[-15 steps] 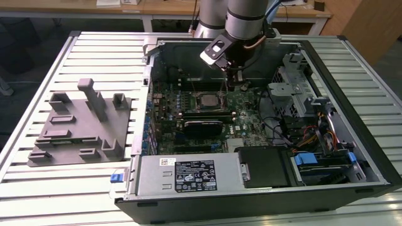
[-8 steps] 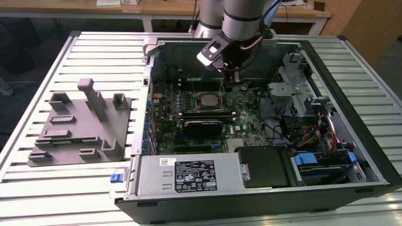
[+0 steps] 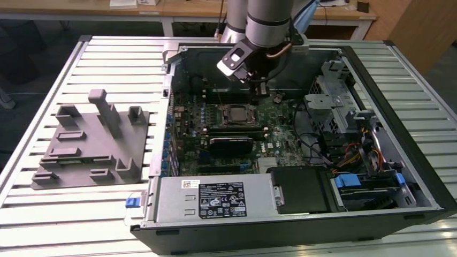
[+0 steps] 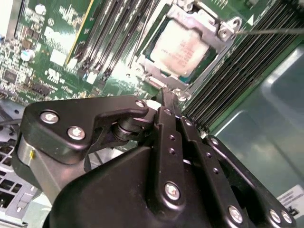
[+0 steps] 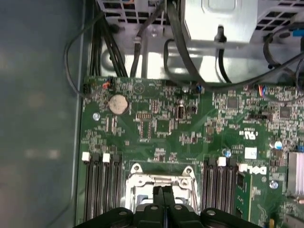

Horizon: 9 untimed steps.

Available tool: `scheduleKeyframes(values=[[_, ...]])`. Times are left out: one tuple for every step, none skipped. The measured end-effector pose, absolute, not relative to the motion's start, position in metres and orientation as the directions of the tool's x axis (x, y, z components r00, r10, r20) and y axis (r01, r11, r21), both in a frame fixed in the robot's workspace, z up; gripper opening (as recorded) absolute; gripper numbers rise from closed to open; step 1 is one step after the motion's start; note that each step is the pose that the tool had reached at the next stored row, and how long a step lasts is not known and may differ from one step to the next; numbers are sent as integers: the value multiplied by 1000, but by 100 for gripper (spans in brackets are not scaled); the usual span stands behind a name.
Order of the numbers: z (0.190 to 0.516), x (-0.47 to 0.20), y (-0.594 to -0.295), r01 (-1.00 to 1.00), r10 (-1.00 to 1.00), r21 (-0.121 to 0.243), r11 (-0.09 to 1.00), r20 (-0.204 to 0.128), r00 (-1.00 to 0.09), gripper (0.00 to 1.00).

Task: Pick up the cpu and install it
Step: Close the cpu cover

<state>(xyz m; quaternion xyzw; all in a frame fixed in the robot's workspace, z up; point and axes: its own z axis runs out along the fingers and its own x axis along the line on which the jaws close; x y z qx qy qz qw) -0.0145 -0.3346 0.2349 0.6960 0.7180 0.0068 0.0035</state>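
Hovering over cpu (image 4: 183, 50) seated in socket (image 4: 227, 27): pincer (image 5: 164, 192) fully closed, fingertips together, gripping nothing.

cpu (image 4: 183, 47): dull silvery metal top, smooth
socket frame (image 4: 227, 27): bright bare metal, shiny
gripper (image 4: 164, 95): matt black, smooth links, shiny screw heads
motherboard (image 5: 142, 99): glossy green board
table (image 3: 107, 59): pale ribbed metal
holder block (image 3: 93, 144): matt grey plastic

One cpu (image 4: 183, 50) sits in one socket (image 4: 227, 28) by the two fingers (image 5: 159, 195). Two banks of memory slots (image 5: 102, 185) flank them. Beyond them lies one coin cell (image 5: 118, 103). One grey fixture (image 3: 89, 144) stands on the one table (image 3: 107, 59).
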Motion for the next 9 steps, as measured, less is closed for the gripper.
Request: scheduleKeyframes(values=[[235,-16,-335,999,1000,15,31,4,-31,11],[234,-19,-335,999,1000,15,31,4,-31,11],[234,-21,-335,999,1000,15,31,4,-31,11],[233,-23,-335,999,1000,15,31,4,-31,11],[233,-25,-335,999,1000,15,31,4,-31,11],[233,-27,-335,999,1000,15,31,4,-31,11],[232,-29,-335,999,1000,15,31,4,-31,11],[232,-31,-335,999,1000,15,31,4,-31,11],[231,-33,-335,999,1000,15,31,5,-31,11]])
